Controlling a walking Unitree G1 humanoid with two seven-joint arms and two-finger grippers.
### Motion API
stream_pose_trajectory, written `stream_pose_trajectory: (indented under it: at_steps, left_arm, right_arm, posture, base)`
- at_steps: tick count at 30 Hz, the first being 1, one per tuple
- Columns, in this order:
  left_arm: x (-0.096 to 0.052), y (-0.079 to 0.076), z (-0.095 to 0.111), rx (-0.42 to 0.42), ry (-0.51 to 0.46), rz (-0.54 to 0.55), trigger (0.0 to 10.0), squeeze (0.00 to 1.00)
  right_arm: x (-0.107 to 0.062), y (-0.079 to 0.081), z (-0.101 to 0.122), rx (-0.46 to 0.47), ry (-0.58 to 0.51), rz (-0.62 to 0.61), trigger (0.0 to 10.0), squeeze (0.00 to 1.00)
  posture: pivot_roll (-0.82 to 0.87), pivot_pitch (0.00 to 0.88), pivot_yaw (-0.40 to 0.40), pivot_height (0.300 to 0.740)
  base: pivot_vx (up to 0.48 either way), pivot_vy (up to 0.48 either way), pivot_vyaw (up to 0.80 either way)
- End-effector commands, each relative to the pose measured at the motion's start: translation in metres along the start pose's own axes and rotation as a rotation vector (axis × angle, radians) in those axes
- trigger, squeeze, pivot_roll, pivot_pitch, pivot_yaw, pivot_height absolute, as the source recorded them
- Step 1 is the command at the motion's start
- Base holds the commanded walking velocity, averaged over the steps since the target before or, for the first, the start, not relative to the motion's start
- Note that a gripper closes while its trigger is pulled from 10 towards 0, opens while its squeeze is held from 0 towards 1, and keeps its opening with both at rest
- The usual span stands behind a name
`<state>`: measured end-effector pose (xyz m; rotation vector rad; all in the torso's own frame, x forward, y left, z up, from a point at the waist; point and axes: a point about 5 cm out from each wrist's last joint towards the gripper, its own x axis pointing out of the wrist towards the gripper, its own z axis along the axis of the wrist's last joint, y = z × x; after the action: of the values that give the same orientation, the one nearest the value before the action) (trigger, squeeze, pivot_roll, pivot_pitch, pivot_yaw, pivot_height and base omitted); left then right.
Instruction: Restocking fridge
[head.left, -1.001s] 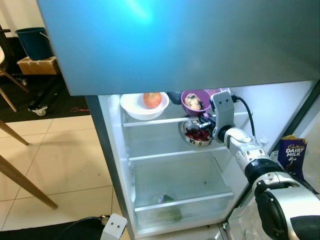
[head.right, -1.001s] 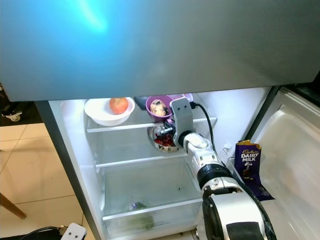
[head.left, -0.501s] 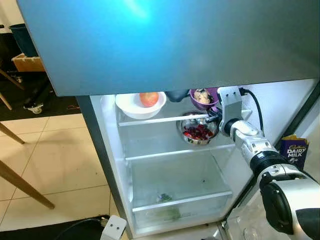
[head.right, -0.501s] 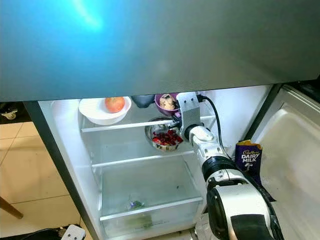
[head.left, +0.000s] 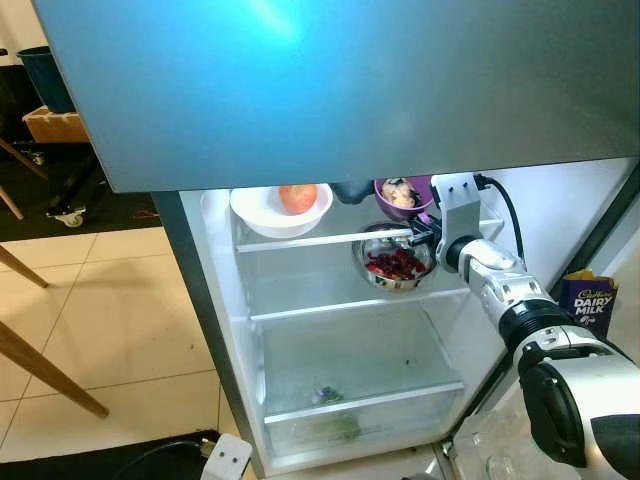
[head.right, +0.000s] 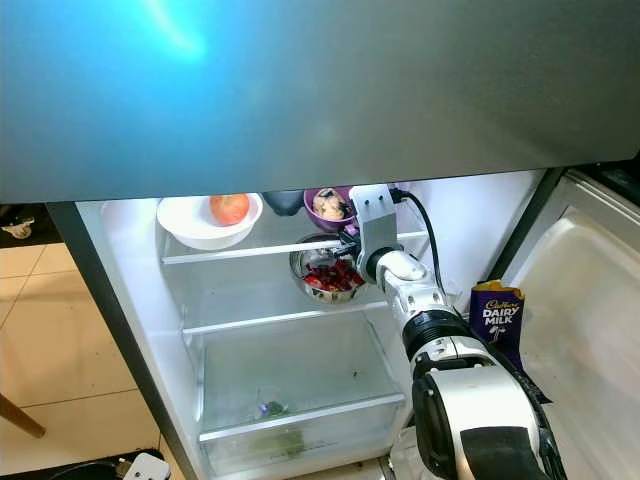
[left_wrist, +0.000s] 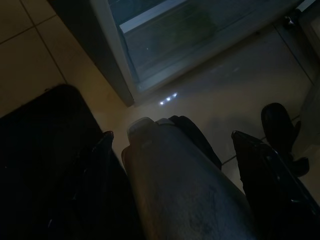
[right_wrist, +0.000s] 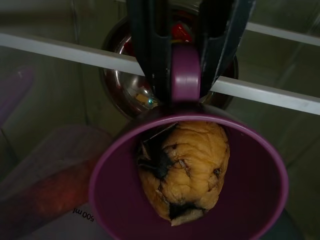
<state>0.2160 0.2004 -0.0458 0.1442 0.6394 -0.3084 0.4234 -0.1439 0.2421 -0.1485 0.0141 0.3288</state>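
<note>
Purple cup (right_wrist: 187, 185) with a wrinkled fruit (right_wrist: 185, 167) inside sits clenched by its handle in your right gripper (right_wrist: 186, 60) over the fridge's top shelf (head.left: 320, 241), right of the white bowl (head.left: 280, 211), so I'd judge you're mid-placement: lower it, then let go.

fridge (head.left: 225, 300): open in front of me, interior lit, grey upper door filling the top of my view
top shelf: white bowl (head.left: 280, 212) holding a red apple (head.left: 298, 198); dark bowl (head.left: 352, 190) next to it; purple cup (head.left: 402, 197) with something brownish inside
right arm: reaching into the fridge, right gripper (head.left: 424, 234) at the purple cup's near side; I can't tell the finger state from here
second shelf: steel bowl (head.left: 393, 266) with red pieces, just below the cup
crisper drawer (head.left: 360, 400): something green inside, blurry
door side: Cadbury Dairy Milk pack (head.left: 584, 308), far right
floor (head.left: 110, 310): beige tiles, wooden legs at left
</note>
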Motion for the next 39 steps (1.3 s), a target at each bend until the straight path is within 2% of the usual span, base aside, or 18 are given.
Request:
stream_pose_trajectory:
  at_steps: [1, 2, 5, 6, 7, 8, 19, 24, 27, 30, 31, 33, 35, 36, 37, 38, 39]
  left_arm:
    - [-0.004, 0.001, -0.010, 0.000, 0.033, 0.003, 10.0, 0.00]
    - [-0.004, 0.001, -0.010, 0.000, 0.034, 0.003, 10.0, 0.00]
    - [-0.003, 0.001, -0.010, 0.001, 0.037, 0.005, 10.0, 0.00]
    - [-0.003, 0.001, -0.010, 0.003, 0.041, 0.006, 10.0, 0.00]
    - [-0.003, 0.001, -0.010, 0.003, 0.041, 0.006, 10.0, 0.00]
    - [-0.003, 0.001, -0.010, 0.004, 0.042, 0.006, 10.0, 0.00]
    - [-0.002, 0.000, -0.008, -0.007, 0.033, 0.011, 10.0, 0.00]
    - [-0.002, 0.000, -0.008, -0.009, 0.031, 0.014, 10.0, 0.00]
    - [-0.001, 0.001, -0.008, -0.012, 0.036, 0.017, 10.0, 0.00]
    - [-0.002, 0.003, -0.010, -0.026, 0.048, 0.033, 10.0, 0.00]
    - [-0.002, 0.003, -0.010, -0.026, 0.048, 0.033, 10.0, 0.00]
    - [-0.002, 0.005, -0.011, -0.044, 0.053, 0.050, 10.0, 0.00]
    - [-0.004, 0.009, -0.012, -0.099, 0.048, 0.096, 10.0, 0.00]
    - [-0.004, 0.009, -0.012, -0.099, 0.048, 0.096, 10.0, 0.00]
    - [-0.005, 0.015, -0.012, -0.141, 0.040, 0.138, 10.0, 0.00]
    - [-0.005, 0.015, -0.012, -0.141, 0.040, 0.138, 10.0, 0.00]
    - [-0.006, 0.022, -0.011, -0.184, 0.028, 0.191, 10.0, 0.00]
  right_arm:
    - [0.000, 0.001, -0.007, 0.028, 0.034, 0.006, 10.0, 0.94]
    - [0.000, 0.000, -0.006, 0.025, 0.034, 0.003, 10.0, 1.00]
    - [0.000, 0.000, -0.006, 0.011, 0.033, 0.001, 10.0, 1.00]
    - [0.000, -0.001, -0.005, -0.016, 0.037, -0.008, 10.0, 0.55]
    - [0.000, -0.001, -0.005, -0.016, 0.037, -0.008, 10.0, 0.55]
    - [0.000, -0.001, -0.005, -0.023, 0.037, -0.011, 10.0, 0.00]
    - [-0.001, -0.003, -0.003, -0.029, 0.024, 0.000, 10.0, 0.00]
    - [-0.005, -0.005, -0.013, -0.016, 0.031, 0.020, 10.0, 0.00]
    - [-0.011, -0.002, -0.039, -0.017, 0.088, 0.058, 10.0, 0.00]
    - [-0.023, 0.004, -0.079, 0.012, 0.184, 0.089, 10.0, 0.00]
    - [-0.023, 0.004, -0.079, 0.012, 0.184, 0.089, 10.0, 0.00]
    - [-0.030, 0.008, -0.099, 0.028, 0.229, 0.094, 10.0, 0.00]
    - [-0.040, 0.015, -0.122, 0.057, 0.283, 0.104, 10.0, 0.00]
    - [-0.040, 0.015, -0.122, 0.057, 0.283, 0.104, 10.0, 0.00]
    - [-0.048, 0.021, -0.139, 0.073, 0.319, 0.108, 10.0, 0.00]
    - [-0.048, 0.021, -0.139, 0.073, 0.319, 0.108, 10.0, 0.00]
    - [-0.058, 0.027, -0.156, 0.066, 0.356, 0.109, 10.0, 0.00]
  posture:
    - [-0.05, 0.197, -0.072, 0.610]
    - [-0.05, 0.195, -0.072, 0.610]
    - [-0.05, 0.193, -0.072, 0.610]
    - [-0.05, 0.191, -0.071, 0.610]
    - [-0.05, 0.191, -0.071, 0.610]
    - [-0.05, 0.191, -0.071, 0.610]
    - [-0.05, 0.187, -0.077, 0.610]
    - [-0.05, 0.180, -0.080, 0.610]
    - [-0.05, 0.170, -0.077, 0.610]
    - [-0.05, 0.155, -0.074, 0.610]
    - [-0.05, 0.155, -0.074, 0.610]
    - [-0.05, 0.150, -0.072, 0.610]
    - [-0.05, 0.144, -0.072, 0.610]
    - [-0.05, 0.144, -0.072, 0.610]
    - [-0.05, 0.142, -0.074, 0.610]
    - [-0.05, 0.142, -0.074, 0.610]
    - [-0.05, 0.140, -0.074, 0.610]
  base:
    - [0.000, 0.000, 0.00]
    - [0.000, 0.000, 0.00]
    - [0.000, 0.000, 0.00]
    - [0.000, 0.000, 0.00]
    - [0.000, 0.000, 0.00]
    - [0.000, 0.000, 0.00]
    - [0.000, 0.000, 0.00]
    - [0.000, 0.000, 0.00]
    - [0.000, 0.000, 0.00]
    - [0.000, 0.000, 0.00]
    - [0.000, 0.000, 0.00]
    - [0.000, 0.000, 0.00]
    - [0.000, 0.000, 0.00]
    - [0.000, 0.000, 0.00]
    - [0.000, 0.000, 0.00]
    - [0.000, 0.000, 0.00]
    - [0.000, 0.000, 0.00]
